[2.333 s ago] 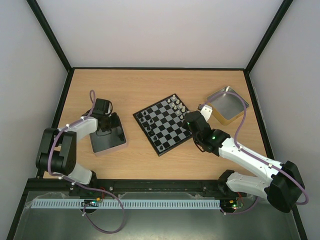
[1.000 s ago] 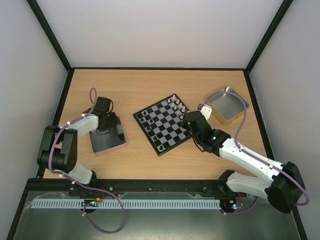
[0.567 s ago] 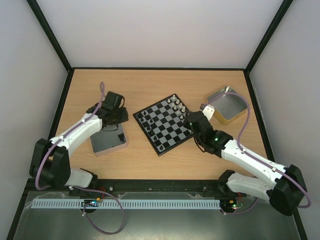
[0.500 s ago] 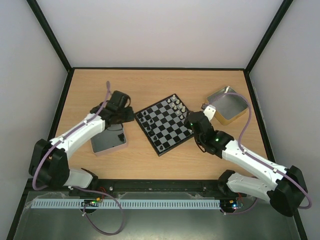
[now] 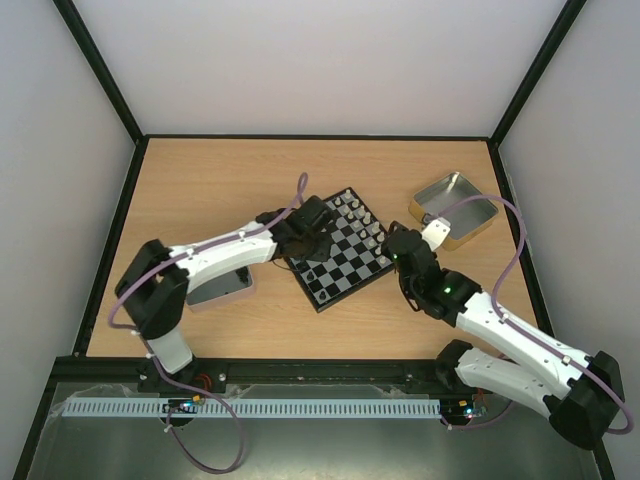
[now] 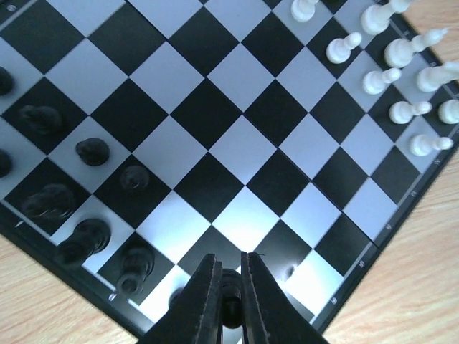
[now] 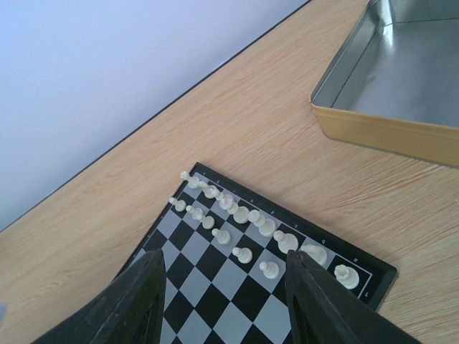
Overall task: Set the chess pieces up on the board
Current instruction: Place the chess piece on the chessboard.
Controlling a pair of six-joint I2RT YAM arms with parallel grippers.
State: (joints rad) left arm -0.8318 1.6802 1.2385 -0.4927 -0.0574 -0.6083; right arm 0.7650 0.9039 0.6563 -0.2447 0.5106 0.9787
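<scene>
Grey tin [image 5: 220, 288], shallow metal, rectangular, sits at 9 o'clock on the wood-grain table [image 5: 200, 180], partly under the left arm.

Left claw [image 6: 230, 269]: clenched on one small black piece [image 6: 231, 295], dark fingers almost touching. It's over the board's 6 o'clock corner in the wrist view.

Board [image 6: 244, 147]: flat, glossy black and pale grey squares, thin black rim, mid-table, turned at an angle. Black pieces [image 6: 92, 150] are grouped at 8 o'clock in the left wrist view. White pieces [image 6: 379, 80], smooth and rounded, are lined up at 1 o'clock.

Right claw [image 7: 224, 265]: released, fingers roughly half apart, nothing between them. It's above the white side of the board.

Gold tin [image 7: 380, 132]: shallow, rectangular, yellow outer wall, shiny bare metal inside, on the table at 2 o'clock from the board. Nothing visible in it.
</scene>
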